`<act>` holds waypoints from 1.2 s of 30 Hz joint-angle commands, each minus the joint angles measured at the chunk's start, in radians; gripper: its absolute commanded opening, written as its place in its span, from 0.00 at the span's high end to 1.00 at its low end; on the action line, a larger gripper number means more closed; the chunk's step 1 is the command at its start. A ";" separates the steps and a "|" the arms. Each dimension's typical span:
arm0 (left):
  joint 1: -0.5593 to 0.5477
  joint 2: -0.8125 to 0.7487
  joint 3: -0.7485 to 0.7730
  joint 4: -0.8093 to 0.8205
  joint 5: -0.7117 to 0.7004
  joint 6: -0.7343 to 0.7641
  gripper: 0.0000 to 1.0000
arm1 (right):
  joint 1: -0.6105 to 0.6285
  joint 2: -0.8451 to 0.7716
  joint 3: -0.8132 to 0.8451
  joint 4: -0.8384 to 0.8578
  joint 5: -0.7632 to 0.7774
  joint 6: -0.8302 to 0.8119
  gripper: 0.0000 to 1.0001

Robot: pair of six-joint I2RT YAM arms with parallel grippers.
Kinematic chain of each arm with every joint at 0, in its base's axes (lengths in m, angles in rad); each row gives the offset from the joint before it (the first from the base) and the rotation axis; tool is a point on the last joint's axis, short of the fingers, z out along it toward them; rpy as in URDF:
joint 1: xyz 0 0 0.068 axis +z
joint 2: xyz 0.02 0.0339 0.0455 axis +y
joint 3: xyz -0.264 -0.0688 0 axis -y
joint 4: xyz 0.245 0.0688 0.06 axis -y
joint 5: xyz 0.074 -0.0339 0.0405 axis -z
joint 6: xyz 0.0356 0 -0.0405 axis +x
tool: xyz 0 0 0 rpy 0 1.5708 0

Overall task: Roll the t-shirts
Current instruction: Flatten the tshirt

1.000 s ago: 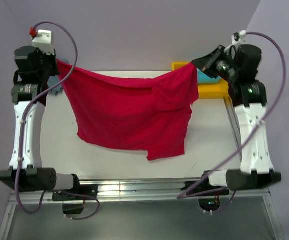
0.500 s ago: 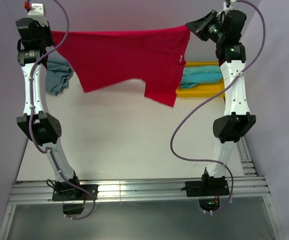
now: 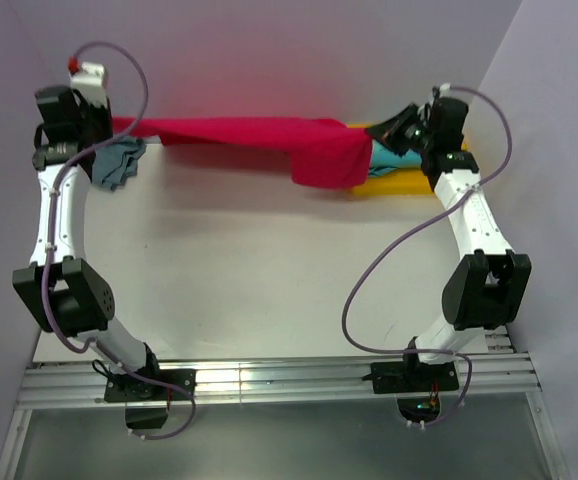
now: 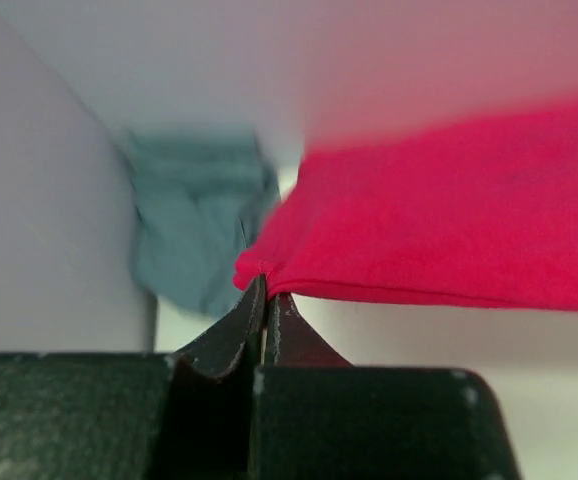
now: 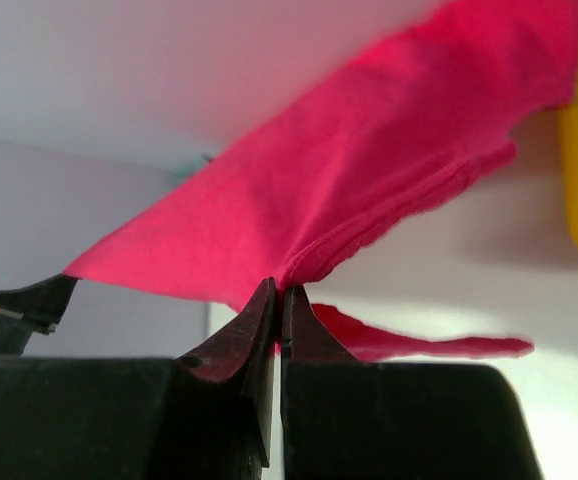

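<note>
Left end effector and right end effector, each pinched shut on an edge of red t-shirt. Stretches it out across frame top, low over counter, likely to lay flat for rolling. Leaves turquoise t-shirt heaped upper left.

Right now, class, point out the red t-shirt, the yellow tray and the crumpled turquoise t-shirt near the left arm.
red t-shirt (image 3: 239, 132): top external view, middle of the stretched cloth.
yellow tray (image 3: 401, 184): top external view, near rim.
turquoise t-shirt (image 3: 119, 166): top external view, centre of the heap.
</note>
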 commanded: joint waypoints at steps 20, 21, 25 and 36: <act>0.007 -0.196 -0.840 -0.072 0.086 0.314 1.00 | 0.081 -0.001 -0.552 -0.087 0.254 -0.152 1.00; 0.005 -0.194 -0.844 -0.077 0.087 0.317 1.00 | 0.084 0.010 -0.546 -0.090 0.260 -0.158 0.99; 0.007 -0.205 -0.860 -0.083 0.089 0.324 1.00 | 0.088 -0.004 -0.536 -0.127 0.322 -0.179 0.68; 0.007 -0.237 -0.886 -0.105 0.095 0.337 1.00 | 0.088 -0.339 -0.789 -0.192 0.445 -0.132 0.42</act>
